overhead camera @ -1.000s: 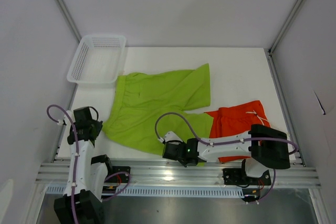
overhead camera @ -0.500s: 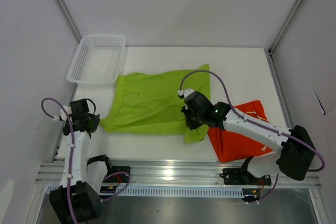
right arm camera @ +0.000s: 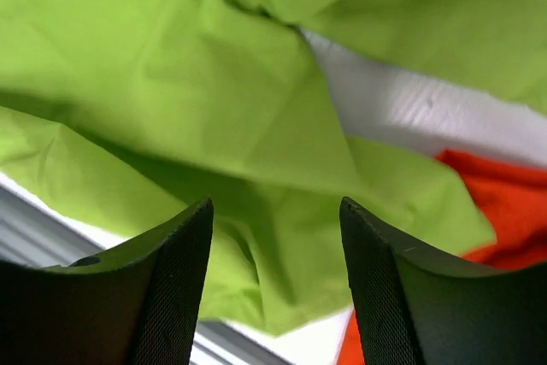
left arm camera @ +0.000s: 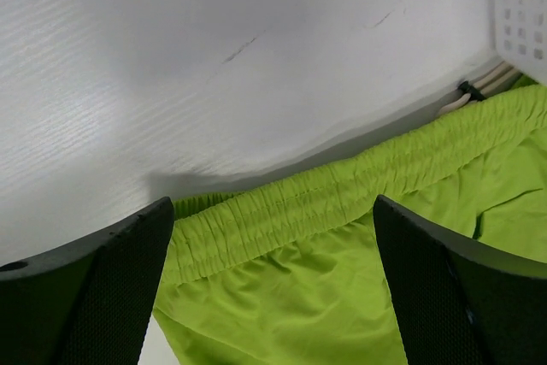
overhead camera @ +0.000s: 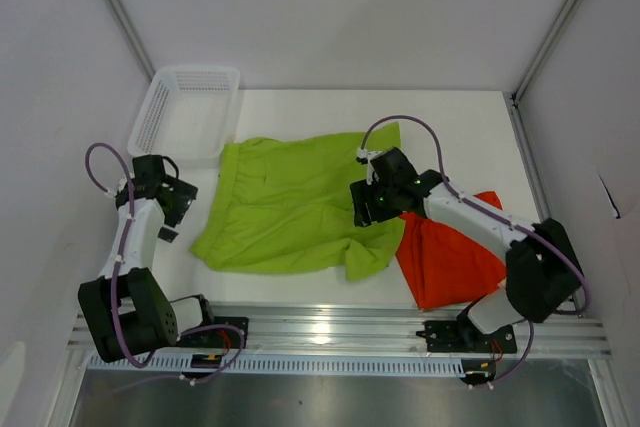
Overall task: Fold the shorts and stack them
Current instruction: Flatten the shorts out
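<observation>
The lime green shorts (overhead camera: 290, 209) lie folded over on the white table, their near right corner bunched and overlapping the orange shorts (overhead camera: 452, 259) at the right. My left gripper (overhead camera: 172, 205) hangs open just left of the green waistband (left arm camera: 325, 203), nothing between its fingers. My right gripper (overhead camera: 372, 205) hovers open above the green shorts' right part (right arm camera: 256, 117), not holding the cloth. Orange fabric (right arm camera: 504, 185) shows at the right edge of the right wrist view.
A white mesh basket (overhead camera: 185, 112) stands at the back left, its corner (left arm camera: 521, 2) visible in the left wrist view. White enclosure walls flank the table. An aluminium rail (overhead camera: 330, 332) runs along the near edge.
Both grippers have let go of the green shorts and opened. The near edge was carried back over the shorts, and the left arm has moved a little toward the far side of the table.
</observation>
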Controlling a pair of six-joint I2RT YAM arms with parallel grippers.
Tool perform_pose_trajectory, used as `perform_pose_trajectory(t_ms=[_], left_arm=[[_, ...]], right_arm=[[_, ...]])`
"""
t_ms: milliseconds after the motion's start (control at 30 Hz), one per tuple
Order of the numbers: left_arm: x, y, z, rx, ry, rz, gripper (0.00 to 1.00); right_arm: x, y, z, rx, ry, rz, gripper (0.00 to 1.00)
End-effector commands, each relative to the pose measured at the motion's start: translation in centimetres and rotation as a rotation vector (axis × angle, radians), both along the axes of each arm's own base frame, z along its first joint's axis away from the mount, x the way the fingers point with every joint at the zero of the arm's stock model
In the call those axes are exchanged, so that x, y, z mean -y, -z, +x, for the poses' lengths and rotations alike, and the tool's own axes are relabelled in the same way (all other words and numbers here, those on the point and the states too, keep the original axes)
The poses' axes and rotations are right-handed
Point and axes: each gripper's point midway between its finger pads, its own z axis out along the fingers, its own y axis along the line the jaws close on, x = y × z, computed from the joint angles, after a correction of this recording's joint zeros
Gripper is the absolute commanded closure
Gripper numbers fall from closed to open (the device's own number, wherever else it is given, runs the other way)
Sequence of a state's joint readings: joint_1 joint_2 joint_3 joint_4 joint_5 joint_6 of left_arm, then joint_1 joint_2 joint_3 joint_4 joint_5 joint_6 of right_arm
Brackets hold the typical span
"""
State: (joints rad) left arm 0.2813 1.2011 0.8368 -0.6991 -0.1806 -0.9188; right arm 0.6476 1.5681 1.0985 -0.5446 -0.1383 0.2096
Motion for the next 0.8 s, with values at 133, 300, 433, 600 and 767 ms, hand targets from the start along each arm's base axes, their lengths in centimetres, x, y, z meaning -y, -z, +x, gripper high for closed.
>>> perform_pose_trajectory(t_ms=[133, 300, 433, 600, 767], left_arm=[[0.8, 2.2, -1.8, -0.076, 0.107, -0.008, 0.01], [1.1, 2.9, -2.7, -0.094, 0.126, -0.012, 0.01], [1.3, 2.4, -3.1, -0.074, 0.135, -0.004, 0.01], [1.7, 1.1, -3.3, 0.015, 0.127, 0.008, 0.01], [2.6, 0.9, -3.7, 0.074, 0.131, -0.014, 0.01]], right_arm=[[0.5, -6.4, -5.3, 0.143, -0.025, 0.201, 0.37], [0.2, -6.2, -10.4, 0.109, -0.057, 0.234, 0.39], [-0.4, -4.0, -15.2, 0.031, -0.075, 0.184, 0.35], [0.4, -1.0, -17.4, 0.045, -0.049, 0.024, 0.29], [1.3, 2.2, -18.7, 0.056, -0.083, -0.169, 0.36]])
